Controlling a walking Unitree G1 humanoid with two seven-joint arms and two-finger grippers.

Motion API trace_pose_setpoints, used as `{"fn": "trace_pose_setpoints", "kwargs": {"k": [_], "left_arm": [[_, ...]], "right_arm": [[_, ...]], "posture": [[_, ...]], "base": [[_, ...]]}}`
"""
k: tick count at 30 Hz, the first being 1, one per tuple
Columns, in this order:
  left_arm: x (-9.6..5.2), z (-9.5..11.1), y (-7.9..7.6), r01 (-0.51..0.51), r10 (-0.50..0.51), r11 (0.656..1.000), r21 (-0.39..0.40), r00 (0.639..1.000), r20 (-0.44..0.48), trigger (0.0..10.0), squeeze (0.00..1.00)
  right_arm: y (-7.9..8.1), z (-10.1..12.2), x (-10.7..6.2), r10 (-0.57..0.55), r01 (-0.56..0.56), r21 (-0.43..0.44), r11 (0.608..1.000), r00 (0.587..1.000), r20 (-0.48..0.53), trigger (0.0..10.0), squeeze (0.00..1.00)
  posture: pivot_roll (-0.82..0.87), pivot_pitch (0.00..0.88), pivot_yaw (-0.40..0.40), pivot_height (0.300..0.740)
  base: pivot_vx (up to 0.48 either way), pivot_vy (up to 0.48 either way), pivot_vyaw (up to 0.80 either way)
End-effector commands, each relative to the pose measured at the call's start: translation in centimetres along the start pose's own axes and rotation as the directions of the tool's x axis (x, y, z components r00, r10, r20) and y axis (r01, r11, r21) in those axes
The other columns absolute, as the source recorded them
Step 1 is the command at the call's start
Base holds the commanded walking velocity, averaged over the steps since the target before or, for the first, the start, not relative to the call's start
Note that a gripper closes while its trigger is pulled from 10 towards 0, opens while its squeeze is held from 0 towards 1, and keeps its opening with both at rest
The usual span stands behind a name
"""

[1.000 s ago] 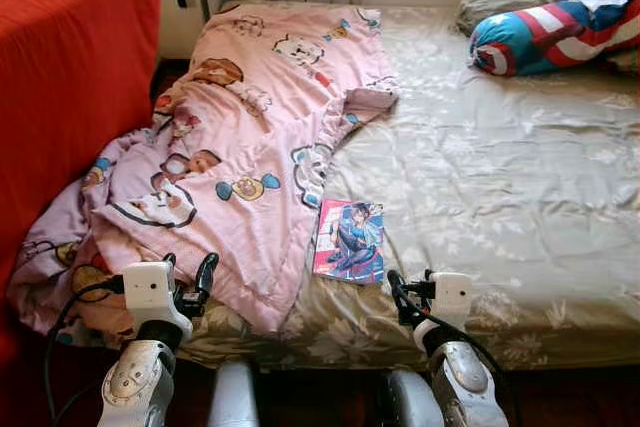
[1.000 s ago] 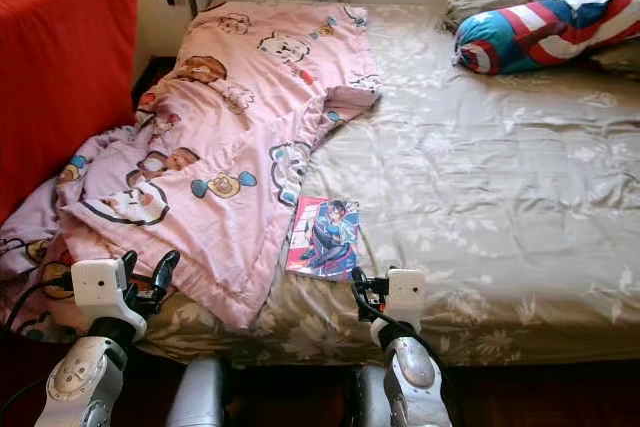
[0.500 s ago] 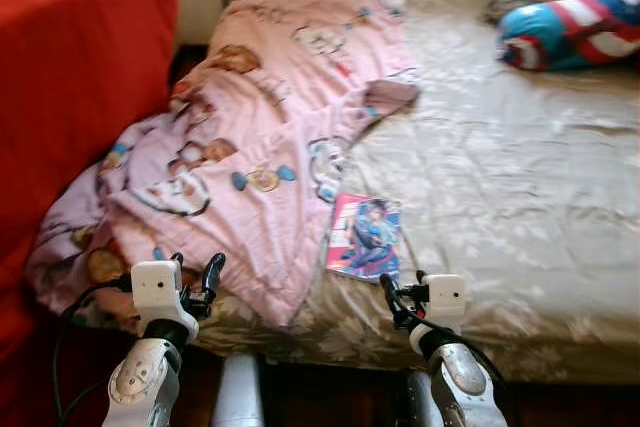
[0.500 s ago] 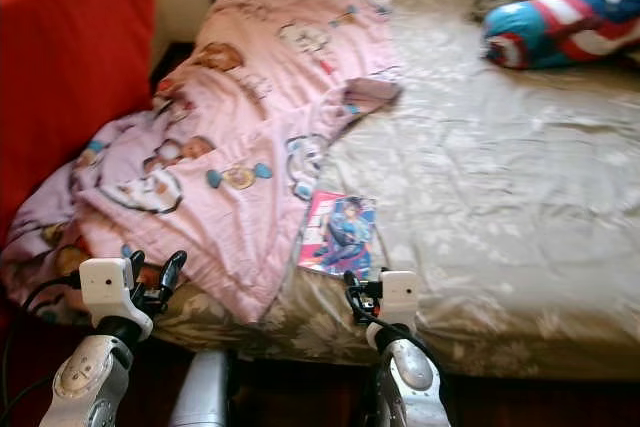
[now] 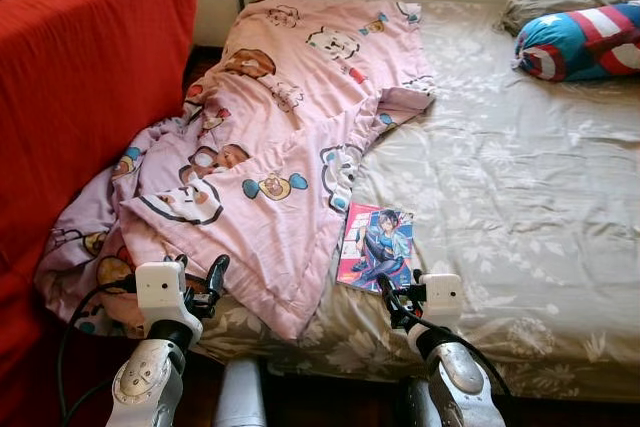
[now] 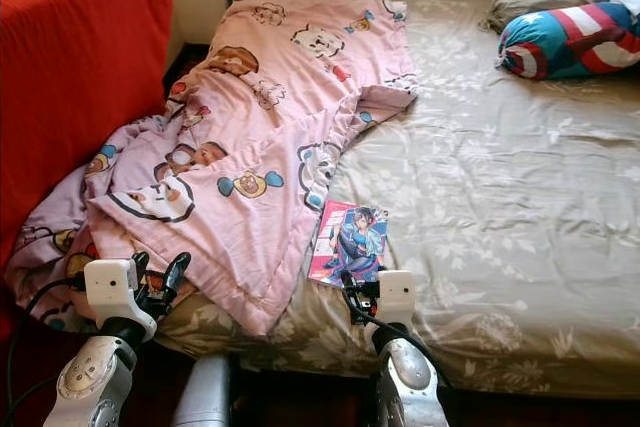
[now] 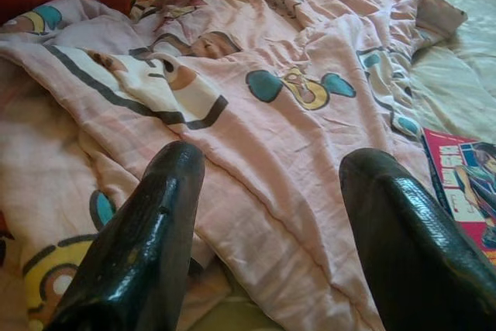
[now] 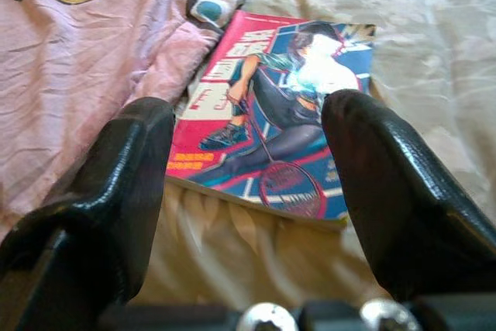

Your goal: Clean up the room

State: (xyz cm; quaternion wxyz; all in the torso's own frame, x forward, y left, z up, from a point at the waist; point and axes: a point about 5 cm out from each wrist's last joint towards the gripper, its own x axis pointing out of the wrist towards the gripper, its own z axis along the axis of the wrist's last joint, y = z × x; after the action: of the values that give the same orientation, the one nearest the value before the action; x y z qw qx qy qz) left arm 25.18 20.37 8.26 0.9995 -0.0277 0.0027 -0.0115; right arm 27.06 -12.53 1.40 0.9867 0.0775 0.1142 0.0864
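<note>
The right hand (image 8: 244, 191) hung wide open and empty just short of the book (image 5: 376, 248), its fingers framing the cover without touching it. The left hand (image 7: 267, 215) was equally spread and empty over the pink blanket (image 5: 285, 157). The book lay flat on the bed (image 5: 520, 197), touching the blanket's edge. A red sofa (image 5: 80, 77) stood beside the bed, and a striped pillow (image 5: 580, 42) lay at its far end.

2 silver arms end in white boxy wrist housings with looping black cables, each carrying jaws of 2 long, glossy black fingers (image 7: 147, 246), with silver screw heads showing.
</note>
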Motion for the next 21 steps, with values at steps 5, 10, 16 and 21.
{"fn": "trace_pose_setpoints", "kwargs": {"k": [5, 10, 16, 21], "left_arm": [[-0.08, -0.27, -0.08, -0.001, 0.001, 1.000, -0.005, 1.000, -0.021, 10.0, 0.00], [0.03, -0.18, -0.16, 0.003, -0.003, 1.000, -0.005, 1.000, -0.017, 10.0, 0.00], [-0.12, -0.27, -0.14, 0.004, -0.005, 1.000, -0.004, 1.000, -0.021, 10.0, 0.00], [-0.17, -0.20, -0.10, 0.003, -0.003, 1.000, -0.003, 1.000, -0.018, 10.0, 0.00]], "right_arm": [[-0.14, -0.21, -0.11, 0.003, -0.003, -0.014, 1.000, 1.000, -0.007, 10.0, 0.00], [-0.41, -0.24, -0.09, -0.019, 0.020, 0.013, 1.000, 1.000, -0.009, 10.0, 0.00], [-0.68, -0.22, 0.00, -0.026, 0.026, 0.007, 1.000, 1.000, -0.013, 10.0, 0.00], [-0.85, -0.08, 0.27, -0.052, 0.052, 0.020, 0.998, 0.999, -0.015, 10.0, 0.00]], "posture": [[0.13, 0.155, -0.038, 0.598], [0.13, 0.156, -0.038, 0.598], [0.13, 0.162, -0.037, 0.598], [0.14, 0.168, -0.036, 0.598]], "base": [[0.340, 0.000, 0.16], [0.343, 0.000, 0.55], [0.344, 0.000, 0.00], [0.243, 0.000, 0.00]]}}
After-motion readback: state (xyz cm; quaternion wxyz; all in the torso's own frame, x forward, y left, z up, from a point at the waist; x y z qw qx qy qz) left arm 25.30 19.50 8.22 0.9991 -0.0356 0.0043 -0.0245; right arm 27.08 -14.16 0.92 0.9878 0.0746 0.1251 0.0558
